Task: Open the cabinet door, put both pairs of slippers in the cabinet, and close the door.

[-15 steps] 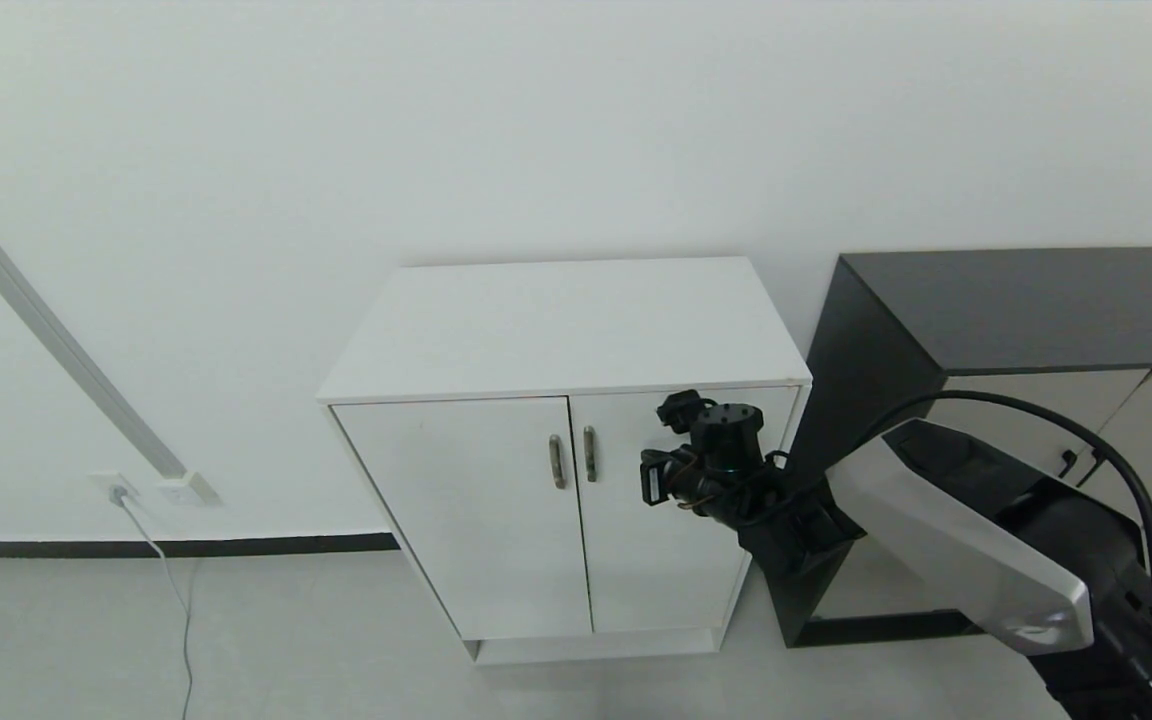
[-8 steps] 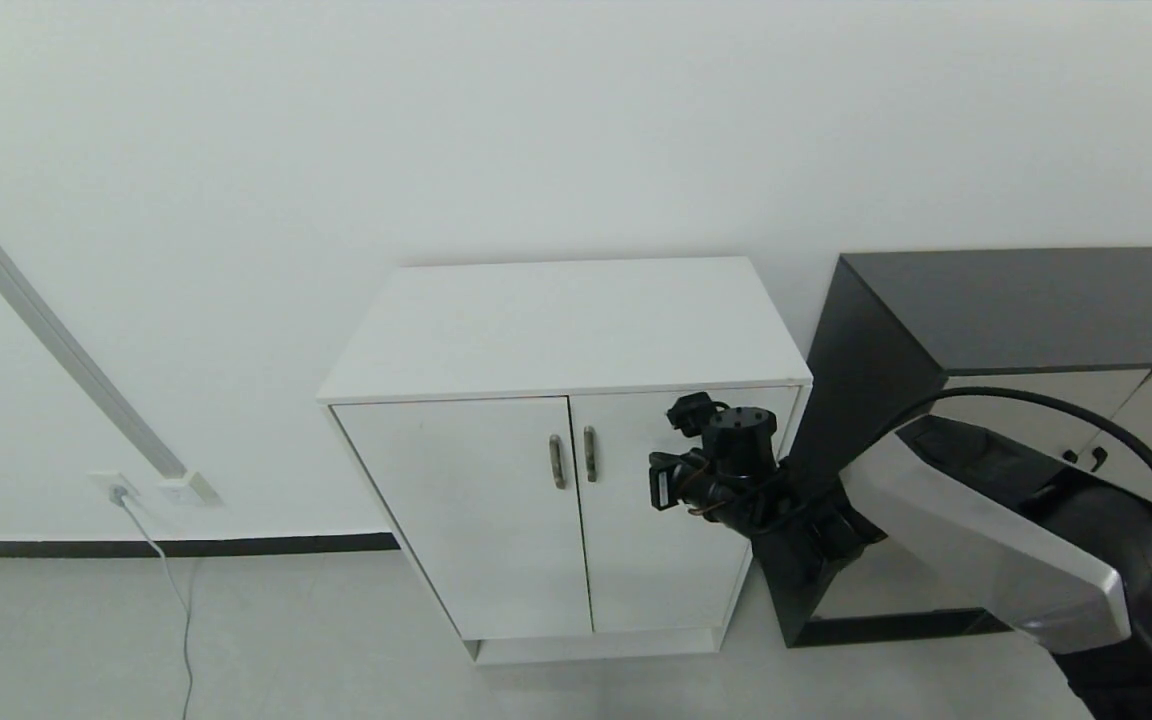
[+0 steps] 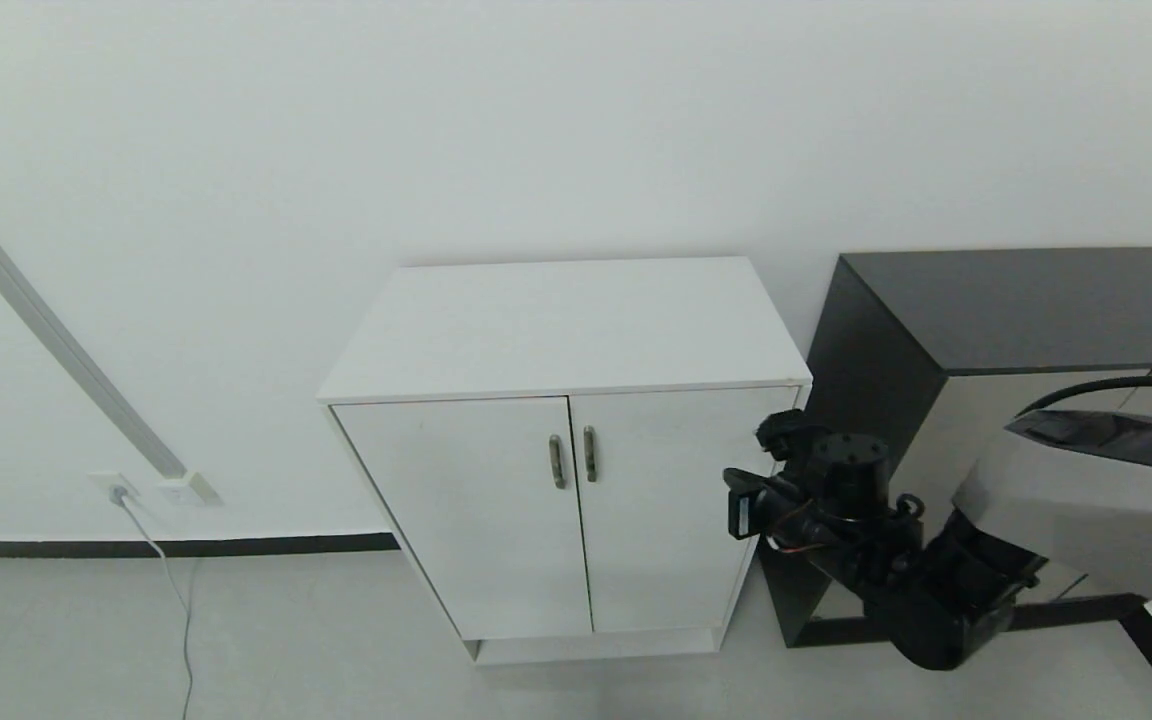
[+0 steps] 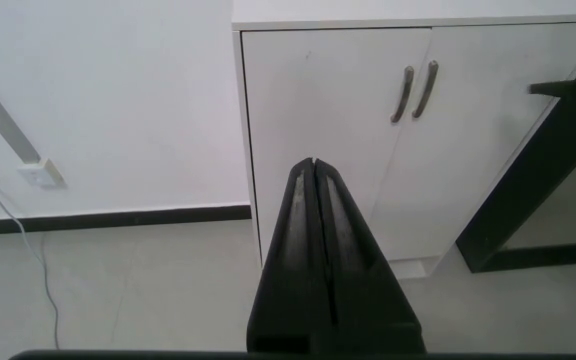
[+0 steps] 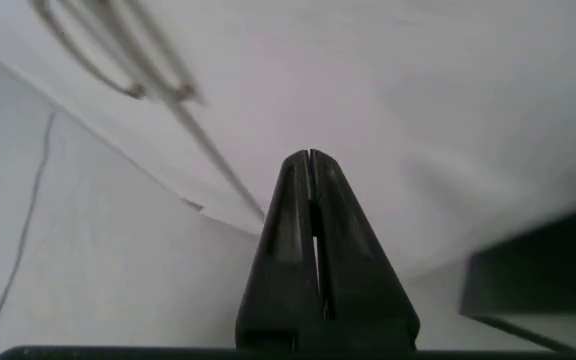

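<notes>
- Standing on the floor (image 3: 286, 640) with its back against the wall (image 3: 536, 120), the white cabinet (image 3: 561, 330) is one low box with a plain flat top
- Its front has two doors, the left door (image 3: 466, 510) and the right door (image 3: 666, 500), both shut flush
- Two slim upright metal handles (image 3: 557, 461) sit side by side at the seam between the doors, one on each door, near the top
- The right gripper (image 5: 311, 158) has its fingers pressed together with nothing between them; in the head view it hangs in front of the outer edge of the right door, at about handle height, well to the right of the handles and apart from them
- The left gripper (image 4: 313, 162) is likewise closed and holds nothing; it faces the left door from farther back, over the floor
- One dark cabinet (image 3: 986, 310) stands just beside the right side of the white one
- Two sockets sit low on the wall to the left, with one cable (image 3: 176, 600) trailing down to the floor
</notes>
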Controlling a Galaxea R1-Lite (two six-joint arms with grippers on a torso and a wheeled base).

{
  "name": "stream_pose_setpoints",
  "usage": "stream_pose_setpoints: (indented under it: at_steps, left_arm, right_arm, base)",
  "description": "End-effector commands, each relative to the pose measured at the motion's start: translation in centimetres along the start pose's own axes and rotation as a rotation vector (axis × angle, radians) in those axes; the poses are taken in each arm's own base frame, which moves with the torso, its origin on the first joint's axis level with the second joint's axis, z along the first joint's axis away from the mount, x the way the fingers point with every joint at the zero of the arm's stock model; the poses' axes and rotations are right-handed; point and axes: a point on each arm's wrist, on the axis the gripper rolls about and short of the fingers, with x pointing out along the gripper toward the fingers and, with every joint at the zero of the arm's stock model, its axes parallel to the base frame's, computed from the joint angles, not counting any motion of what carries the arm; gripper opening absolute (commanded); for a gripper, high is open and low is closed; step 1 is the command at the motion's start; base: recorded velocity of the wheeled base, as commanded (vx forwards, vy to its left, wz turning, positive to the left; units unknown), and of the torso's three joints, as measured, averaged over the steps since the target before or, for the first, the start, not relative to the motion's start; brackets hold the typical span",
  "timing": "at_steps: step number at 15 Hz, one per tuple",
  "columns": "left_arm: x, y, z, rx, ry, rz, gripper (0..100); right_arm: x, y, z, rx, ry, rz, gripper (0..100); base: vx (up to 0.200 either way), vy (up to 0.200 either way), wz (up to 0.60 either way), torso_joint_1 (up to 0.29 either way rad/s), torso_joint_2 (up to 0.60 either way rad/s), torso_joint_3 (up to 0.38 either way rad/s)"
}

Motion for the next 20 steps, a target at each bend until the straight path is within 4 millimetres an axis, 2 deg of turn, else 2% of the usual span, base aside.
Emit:
stream_pose_setpoints:
  at_steps: [1, 4, 7, 11, 14, 20]
  left_arm:
    - [0.0, 0.0, 0.0, 0.001, 0.001, 0.0, 0]
    - [0.0, 0.0, 0.0, 0.001, 0.001, 0.0, 0]
    - [0.0, 0.0, 0.0, 0.001, 0.001, 0.002, 0]
    - [0.0, 0.0, 0.0, 0.001, 0.001, 0.0, 0]
    - [0.0, 0.0, 0.0, 0.001, 0.001, 0.0, 0]
    - [0.0, 0.0, 0.0, 0.001, 0.001, 0.0, 0]
  right_arm:
    - [-5.8, -4.4, 1.5, 0.019, -0.059, -0.134, 0]
    - [-11.0, -8.1, 1.1, -0.019, -0.063, -0.269, 0]
    - [-16.1, -9.3, 1.5, -0.009, -0.091, -0.353, 0]
    - [-22.0, -8.3, 2.6, -0.019, -0.157, -0.378, 0]
    - [-24.6, -7.7, 3.9, -0.036, -0.215, -0.392, 0]
    - [-29.4, -6.2, 4.7, -0.066, -0.202, -0.39, 0]
  base:
    - [0.0, 0.0, 0.0, 0.0, 0.0, 0.0]
    - [0.0, 0.0, 0.0, 0.0, 0.0, 0.0]
    - [0.0, 0.0, 0.0, 0.0, 0.0, 0.0]
    - [0.0, 0.0, 0.0, 0.0, 0.0, 0.0]
    - [0.0, 0.0, 0.0, 0.0, 0.0, 0.0]
    - [0.0, 0.0, 0.0, 0.0, 0.0, 0.0]
